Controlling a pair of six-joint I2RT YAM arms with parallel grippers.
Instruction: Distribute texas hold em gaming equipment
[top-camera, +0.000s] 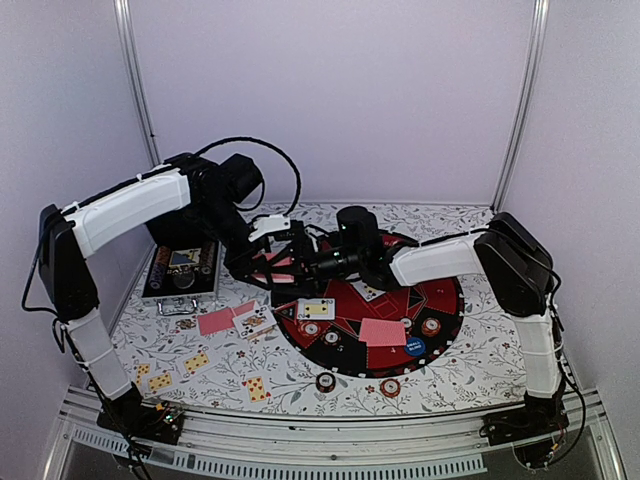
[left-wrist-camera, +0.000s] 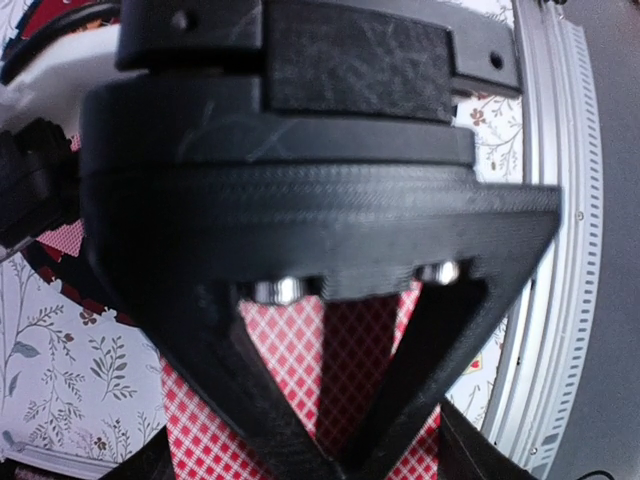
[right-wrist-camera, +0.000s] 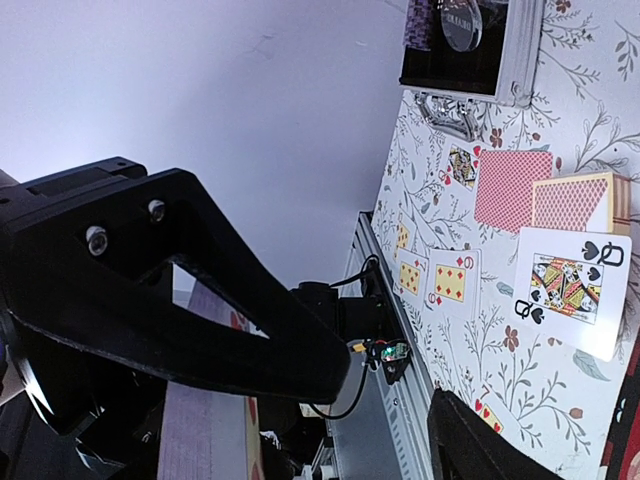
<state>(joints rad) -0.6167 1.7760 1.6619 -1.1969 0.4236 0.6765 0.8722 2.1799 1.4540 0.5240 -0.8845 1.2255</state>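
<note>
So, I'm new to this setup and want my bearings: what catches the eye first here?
Both arms meet above the left edge of the round black-and-red mat, the left gripper holding a red-backed deck of cards, the right gripper open close by. Face-up cards lie scattered on the floral table left of the mat, in front of an open silver case. A blue button disc sits on the mat's near side.

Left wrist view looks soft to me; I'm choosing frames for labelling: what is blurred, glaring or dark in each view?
Left wrist view: the black fingers fill the frame, slightly soft, and the rail glares; right wrist view: the near finger is a dark mass, the queen of spades sharp, the wall washed out; top external view: even light, soft shadows, no blur.
</note>
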